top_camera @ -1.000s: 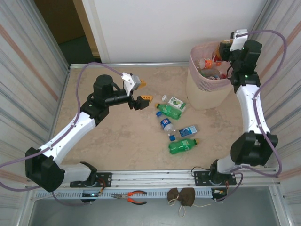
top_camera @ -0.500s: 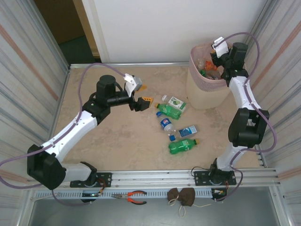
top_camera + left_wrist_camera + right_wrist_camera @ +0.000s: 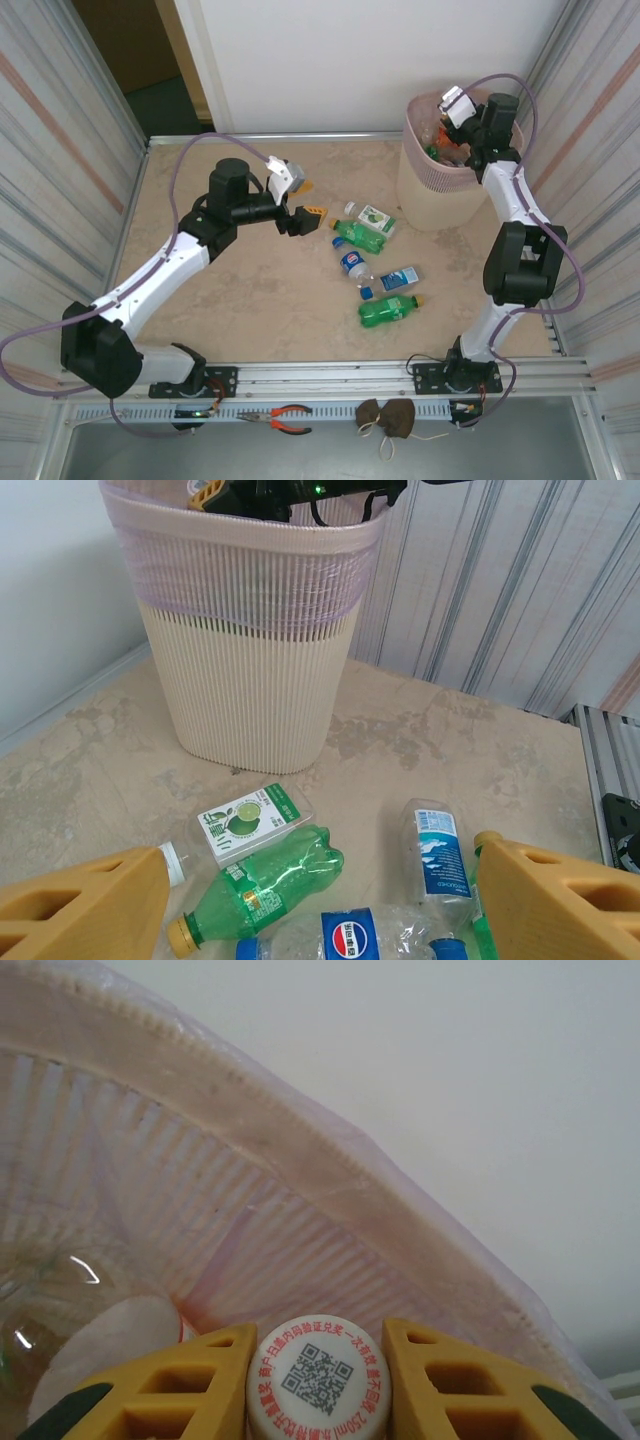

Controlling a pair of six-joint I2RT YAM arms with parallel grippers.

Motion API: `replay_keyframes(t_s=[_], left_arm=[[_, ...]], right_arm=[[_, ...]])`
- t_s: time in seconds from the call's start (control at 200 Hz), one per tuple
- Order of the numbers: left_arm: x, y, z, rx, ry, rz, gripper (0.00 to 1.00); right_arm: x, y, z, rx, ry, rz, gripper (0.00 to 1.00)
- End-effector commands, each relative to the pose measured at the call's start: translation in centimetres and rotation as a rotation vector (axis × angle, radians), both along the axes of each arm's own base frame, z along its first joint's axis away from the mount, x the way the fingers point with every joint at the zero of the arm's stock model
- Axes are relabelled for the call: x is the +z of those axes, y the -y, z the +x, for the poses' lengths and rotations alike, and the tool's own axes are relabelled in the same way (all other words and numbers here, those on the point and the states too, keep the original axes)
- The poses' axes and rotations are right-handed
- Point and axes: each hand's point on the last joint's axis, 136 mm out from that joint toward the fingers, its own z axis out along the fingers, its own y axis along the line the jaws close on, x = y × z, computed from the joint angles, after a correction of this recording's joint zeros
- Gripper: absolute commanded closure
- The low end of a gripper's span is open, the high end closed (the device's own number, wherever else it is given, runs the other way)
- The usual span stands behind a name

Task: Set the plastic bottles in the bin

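Bottle (image 3: 318, 1392) (white cap, printed code) clamped in right gripper (image 3: 318, 1372) over the bin (image 3: 430, 195) mouth: drop step, release due next. Left gripper (image 3: 306, 198) spread wide, hovering near loose bottles (image 3: 372, 240) on table (image 3: 250, 300).

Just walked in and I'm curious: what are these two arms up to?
They are clearing plastic bottles into the bin. The right tool is shut on a bottle, gripped by its white cap and held over the bin, which already has bottles inside. The left tool hangs open above the five bottles lying on the table.
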Motion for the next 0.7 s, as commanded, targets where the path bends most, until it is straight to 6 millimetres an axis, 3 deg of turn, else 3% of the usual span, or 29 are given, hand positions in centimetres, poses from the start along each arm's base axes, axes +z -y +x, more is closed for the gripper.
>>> replay_keyframes(t_s=[0.0,0.08,0.17,0.421,0.696], left_arm=[[1.0,0.4,0.0,-0.011,0.013,-0.014,0.19],[0.9,0.4,-0.1,-0.018,0.003,-0.018,0.19],[1.2,0.5,-0.3,-0.024,0.005,-0.026,0.19],[1.9,0.3,-0.8,-0.026,0.014,-0.043,0.19],[2.3,0.1,-1.1,-0.024,0.016,-0.054,0.19]], right_arm=[[-2.8,1.1,-0.5,-0.027,-0.055,-0.007,0.67],[-3.6,1.5,-1.2,-0.047,-0.076,0.012,0.65],[-2.9,1.6,-2.3,-0.063,-0.071,0.048,0.58],[2.4,1.8,-5.2,-0.111,-0.025,0.181,0.31],[7.0,1.4,-7.0,-0.137,-0.031,0.353,0.27]])
